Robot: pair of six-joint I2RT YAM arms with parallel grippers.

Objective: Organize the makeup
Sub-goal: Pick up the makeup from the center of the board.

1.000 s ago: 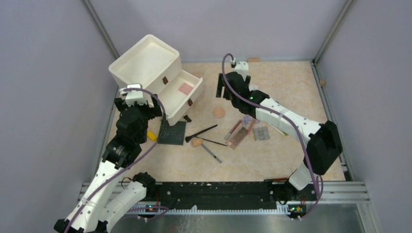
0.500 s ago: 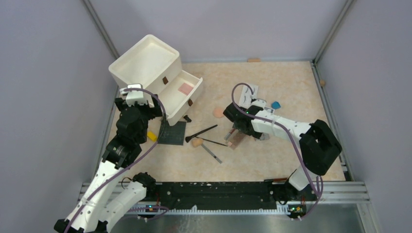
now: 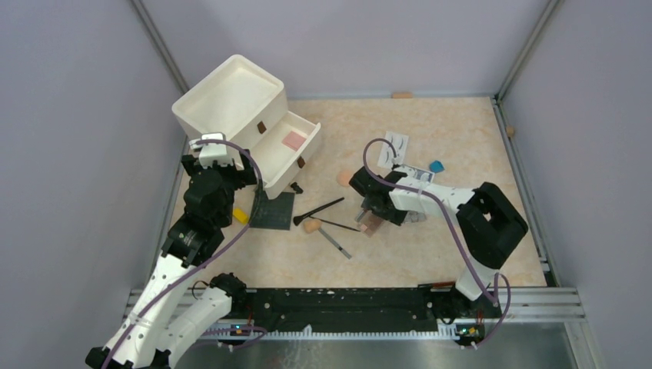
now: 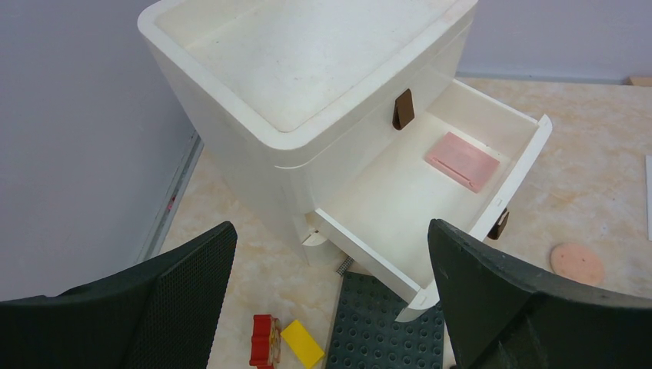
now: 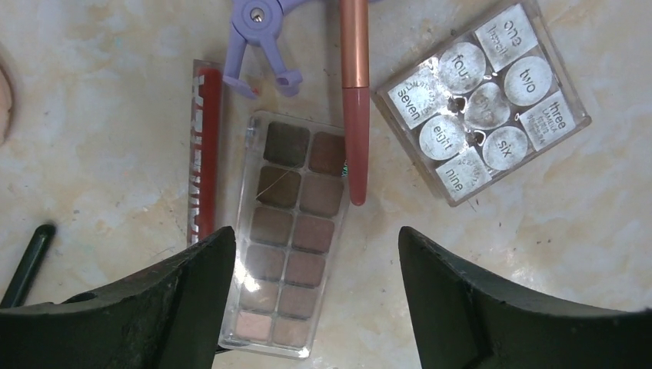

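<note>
Right now my right end effector (image 5: pixel 314 238) hangs wide open above the brown palette (image 5: pixel 284 231), gripping nothing. The palette lies flat on the counter (image 5: pixel 538 231), with a red tube (image 5: pixel 204 154) just beside it on one side and a pink pencil (image 5: pixel 355 100) on the other. My left end effector (image 4: pixel 330 231) is spread wide too and empty, facing the open drawer (image 4: pixel 384 200), where the pink compact (image 4: pixel 462 160) lies.

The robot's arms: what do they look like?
The left arm and right arm are white tubes with bulky black joints, each trailed by a purple cable. The left tool and right tool each have two broad black fingers.
</note>
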